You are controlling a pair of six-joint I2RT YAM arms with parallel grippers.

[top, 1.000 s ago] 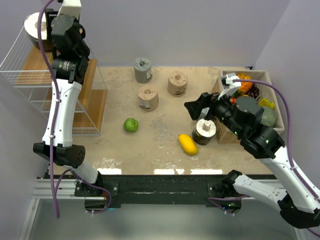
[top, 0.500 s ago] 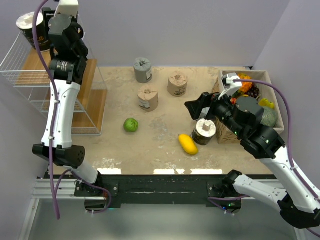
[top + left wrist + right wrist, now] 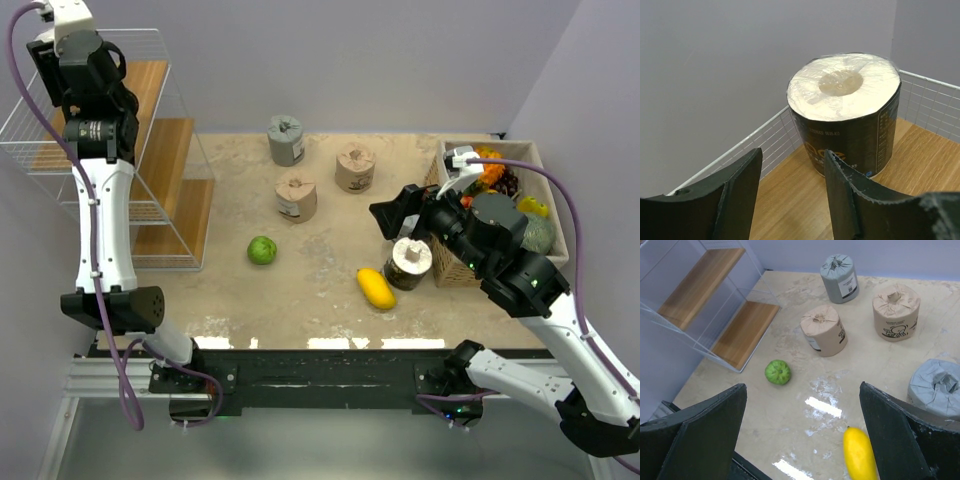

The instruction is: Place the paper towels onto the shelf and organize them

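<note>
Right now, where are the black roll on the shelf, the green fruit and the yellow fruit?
black roll (image 3: 850, 140), left wrist view, on its dark printed side.
green fruit (image 3: 262, 250), top view, on its middle.
yellow fruit (image 3: 376, 288), top view, on its middle.

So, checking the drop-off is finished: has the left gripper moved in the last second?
Yes. Seen from above, the left gripper swung left across the shelf, uncovering its wooden boards, and now sits at the rack's left end.
</note>
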